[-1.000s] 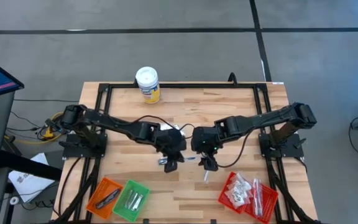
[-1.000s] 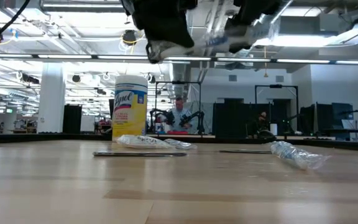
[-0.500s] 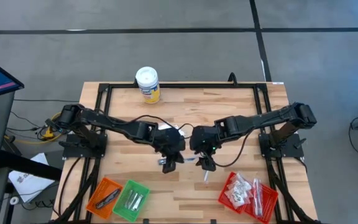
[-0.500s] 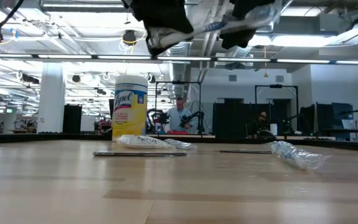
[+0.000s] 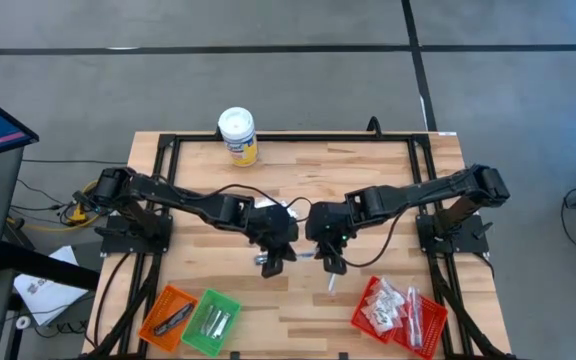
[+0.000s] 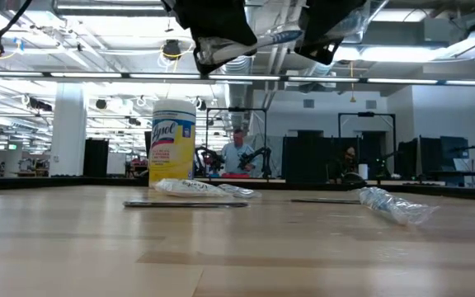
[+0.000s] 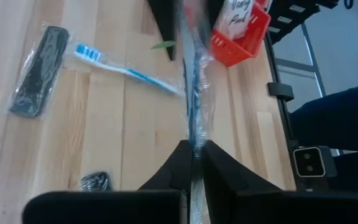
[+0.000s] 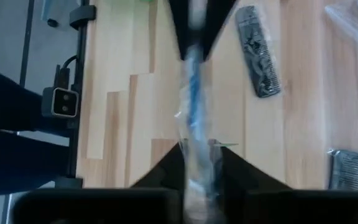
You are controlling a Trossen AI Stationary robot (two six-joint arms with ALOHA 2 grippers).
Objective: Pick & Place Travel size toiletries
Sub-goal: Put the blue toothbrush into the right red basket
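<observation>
On the near left of the surface (image 5: 388, 200) sit an orange basket (image 5: 168, 315) and a green basket (image 5: 211, 320), each with items inside. At the far edge stands a yellow canister (image 6: 171, 142) labelled "Lysol" in blue.

Above the middle, the left end effector (image 7: 194, 163) is closed on one end of a wrapped toothbrush (image 7: 193, 93), a blue stick in clear film held off the surface. The right end effector (image 8: 199, 157) is closed on the other end of it.

Below lie a second toothbrush (image 7: 124, 70) and a dark comb (image 7: 38, 71).

A red basket (image 5: 400, 312) on the near right holds white sachets; one reads "Vanity Pack".
</observation>
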